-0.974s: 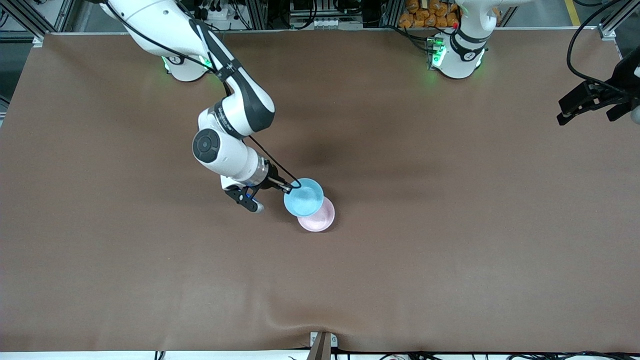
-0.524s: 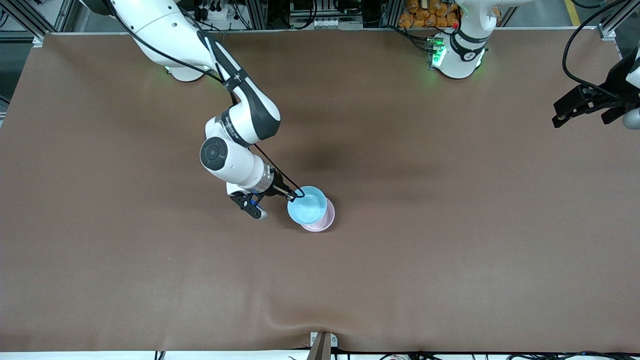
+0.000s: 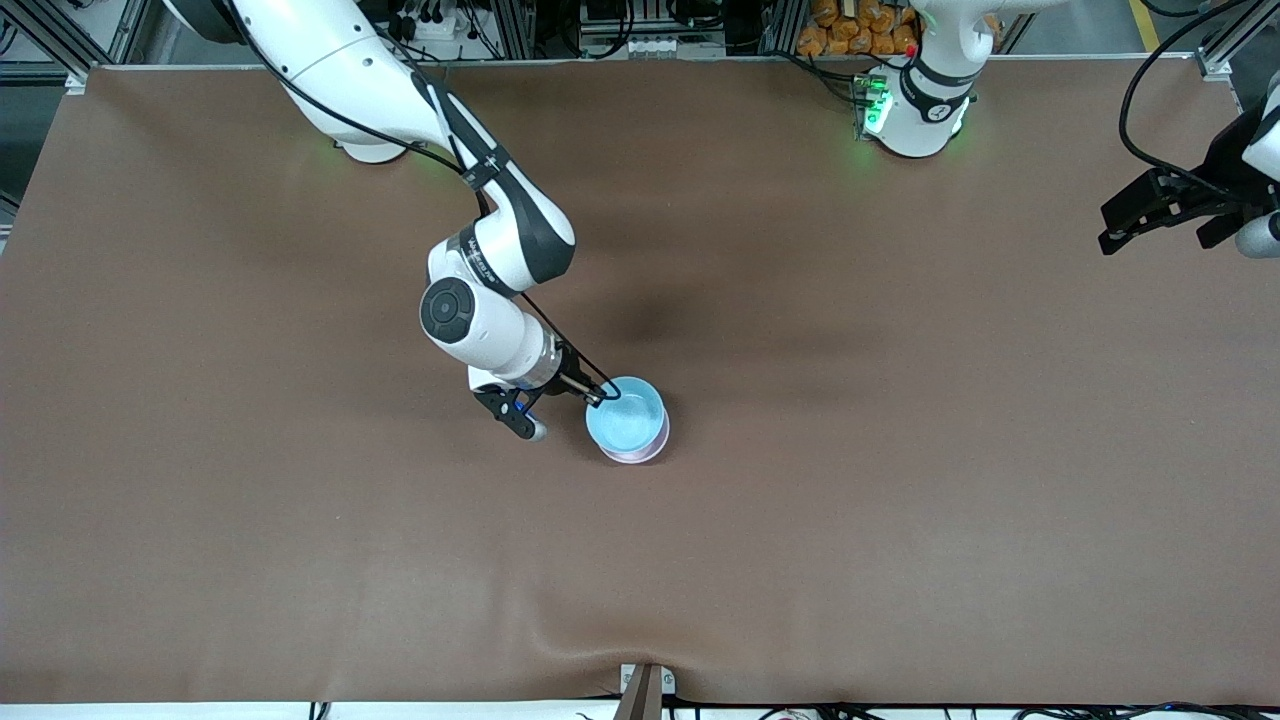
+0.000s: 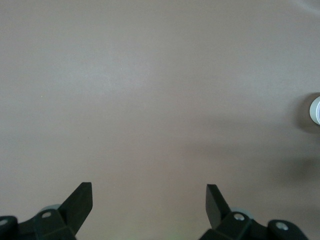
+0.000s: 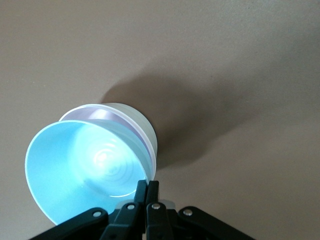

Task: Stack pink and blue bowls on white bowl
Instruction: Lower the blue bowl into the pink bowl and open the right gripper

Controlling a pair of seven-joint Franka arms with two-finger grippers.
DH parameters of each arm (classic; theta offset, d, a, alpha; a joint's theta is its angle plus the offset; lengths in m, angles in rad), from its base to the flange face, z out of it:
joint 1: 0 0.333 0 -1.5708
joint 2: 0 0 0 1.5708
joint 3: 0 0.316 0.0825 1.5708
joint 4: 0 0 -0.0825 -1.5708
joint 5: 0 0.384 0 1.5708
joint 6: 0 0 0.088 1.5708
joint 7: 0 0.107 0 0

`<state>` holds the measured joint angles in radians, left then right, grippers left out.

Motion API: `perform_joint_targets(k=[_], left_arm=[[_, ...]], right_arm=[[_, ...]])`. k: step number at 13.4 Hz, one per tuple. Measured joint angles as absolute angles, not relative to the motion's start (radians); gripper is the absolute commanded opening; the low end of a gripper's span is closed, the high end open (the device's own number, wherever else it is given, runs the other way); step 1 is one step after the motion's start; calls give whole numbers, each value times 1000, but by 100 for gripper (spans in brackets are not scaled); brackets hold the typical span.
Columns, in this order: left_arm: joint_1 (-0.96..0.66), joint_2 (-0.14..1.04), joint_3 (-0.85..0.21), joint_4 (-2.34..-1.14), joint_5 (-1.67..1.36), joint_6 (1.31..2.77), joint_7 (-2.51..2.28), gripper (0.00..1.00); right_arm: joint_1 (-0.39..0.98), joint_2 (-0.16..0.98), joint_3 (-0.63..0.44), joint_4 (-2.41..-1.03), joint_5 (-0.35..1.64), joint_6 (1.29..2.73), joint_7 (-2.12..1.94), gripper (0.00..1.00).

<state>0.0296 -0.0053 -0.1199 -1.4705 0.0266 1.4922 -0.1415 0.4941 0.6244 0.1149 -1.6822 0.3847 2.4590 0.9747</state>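
My right gripper (image 3: 598, 398) is shut on the rim of the light blue bowl (image 3: 628, 420) at mid-table. In the right wrist view the gripper (image 5: 148, 184) pinches that rim and the blue bowl (image 5: 85, 170) sits tilted over the stack. The pink bowl (image 3: 640, 457) shows only as a thin crescent under it. Its pale rim (image 5: 107, 114) lies inside the white bowl (image 5: 147, 132), whose outer wall shows. My left gripper (image 3: 1150, 235) is open and empty, waiting over the left arm's end of the table. Its fingers spread wide over bare cloth (image 4: 149, 192).
The brown cloth (image 3: 900, 500) covers the whole table. A small white round object (image 4: 316, 109) shows at the edge of the left wrist view. A clamp (image 3: 645, 690) sits at the table edge nearest the front camera.
My right gripper has carried the blue bowl toward the front camera and down, so it now covers almost all of the pink bowl. My left gripper has drifted slightly.
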Motion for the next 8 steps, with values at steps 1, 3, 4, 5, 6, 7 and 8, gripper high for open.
perform_joint_targets(k=[1, 3, 4, 5, 6, 7, 8], left_arm=[[30, -5, -120, -1470, 27, 1492, -142, 100], [30, -5, -120, -1470, 27, 1492, -142, 100], [30, -5, -120, -1470, 27, 1492, -142, 100], [30, -5, -120, -1470, 27, 1492, -142, 100], [30, -5, -120, -1470, 27, 1492, -142, 100], [31, -5, -120, -1470, 27, 1492, -142, 100], [31, -5, -120, -1470, 27, 1492, -142, 100]], right_arm=[[495, 630, 115, -1680, 381, 2461, 976, 0], [495, 642, 115, -1671, 375, 2461, 978, 13], [495, 647, 115, -1668, 374, 2461, 979, 23], [495, 654, 115, -1662, 374, 2461, 980, 40], [495, 661, 115, -1655, 374, 2462, 986, 93], [495, 666, 115, -1648, 373, 2462, 1003, 100], [495, 667, 115, -1639, 373, 2461, 1022, 100]])
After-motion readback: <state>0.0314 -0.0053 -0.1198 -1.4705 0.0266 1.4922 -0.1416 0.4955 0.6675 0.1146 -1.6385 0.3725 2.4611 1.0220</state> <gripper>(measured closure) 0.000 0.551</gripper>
